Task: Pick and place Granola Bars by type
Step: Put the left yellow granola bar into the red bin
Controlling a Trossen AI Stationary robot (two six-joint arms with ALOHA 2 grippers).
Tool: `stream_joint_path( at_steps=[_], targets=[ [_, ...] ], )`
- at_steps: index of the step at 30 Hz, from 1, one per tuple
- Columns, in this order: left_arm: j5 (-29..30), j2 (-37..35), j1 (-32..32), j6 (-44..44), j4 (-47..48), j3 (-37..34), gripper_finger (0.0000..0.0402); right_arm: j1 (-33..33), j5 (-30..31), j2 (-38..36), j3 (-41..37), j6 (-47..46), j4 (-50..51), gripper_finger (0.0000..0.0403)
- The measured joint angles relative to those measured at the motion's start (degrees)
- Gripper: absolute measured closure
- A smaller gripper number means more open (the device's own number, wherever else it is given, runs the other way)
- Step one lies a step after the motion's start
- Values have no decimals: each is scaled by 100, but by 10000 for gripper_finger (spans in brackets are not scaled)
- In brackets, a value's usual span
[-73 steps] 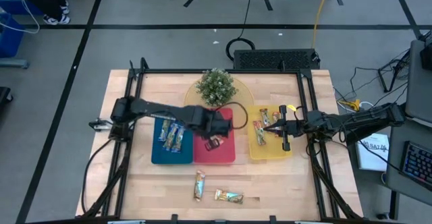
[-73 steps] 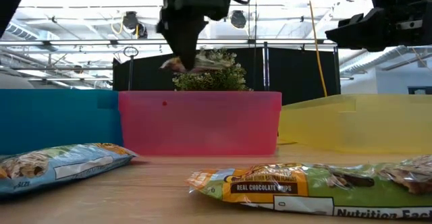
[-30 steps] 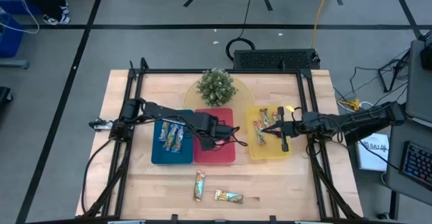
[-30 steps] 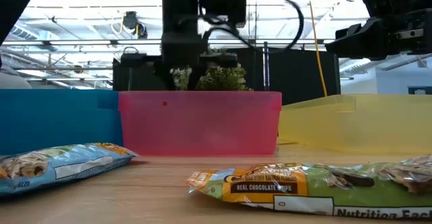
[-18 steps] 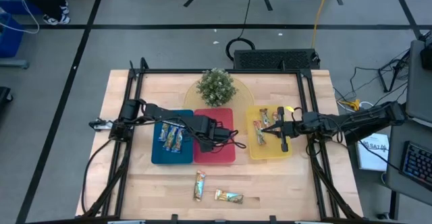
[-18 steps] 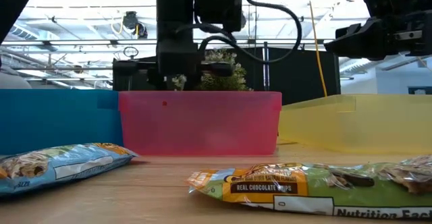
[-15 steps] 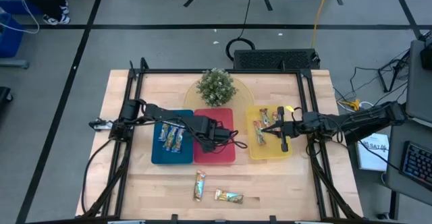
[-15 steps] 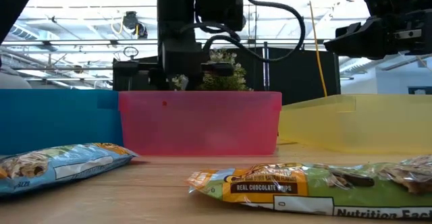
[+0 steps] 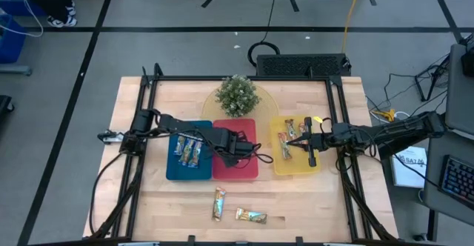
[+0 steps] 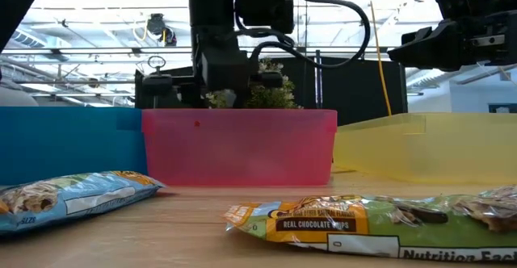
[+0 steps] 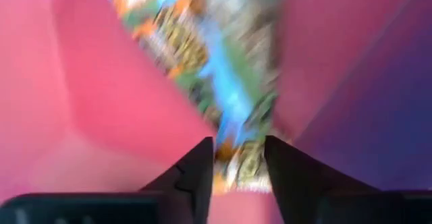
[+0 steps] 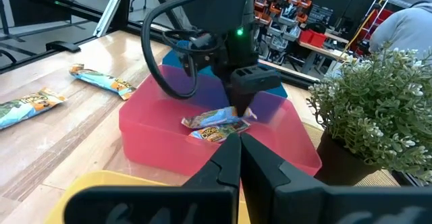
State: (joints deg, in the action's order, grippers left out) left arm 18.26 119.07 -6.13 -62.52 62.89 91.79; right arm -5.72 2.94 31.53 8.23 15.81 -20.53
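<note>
the left arm reaches low into the red tray (image 9: 246,166), its left claw (image 11: 233,158) parted around the end of a granola bar (image 12: 217,123) lying inside. the right claw (image 12: 240,158) hangs clenched over the yellow tray (image 9: 296,165). a plant (image 9: 237,95) stands behind. since a second ago, the left fingers have spread wider.

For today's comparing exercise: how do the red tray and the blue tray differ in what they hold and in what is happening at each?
The red tray holds two granola bars, while the blue tray holds several bars side by side. The left hand reaches down into the red tray at one of its bars; no hand is over the blue tray. Both are flat rectangular trays standing next to each other on the wooden table.
</note>
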Motion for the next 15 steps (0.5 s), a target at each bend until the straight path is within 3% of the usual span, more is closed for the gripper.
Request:
stream_joint_path(
  at_steps=[6,11,15],
  targets=[
    [1110,0,-49,7,8,6,204,1,-2,0,0,-11,-95,403],
    [2219,0,-408,382,186,222,189,2,-4,-2,0,-11,-82,403],
    [2276,-4,-820,604,736,757,199,2,-4,-2,0,-11,-64,403]
  ],
)
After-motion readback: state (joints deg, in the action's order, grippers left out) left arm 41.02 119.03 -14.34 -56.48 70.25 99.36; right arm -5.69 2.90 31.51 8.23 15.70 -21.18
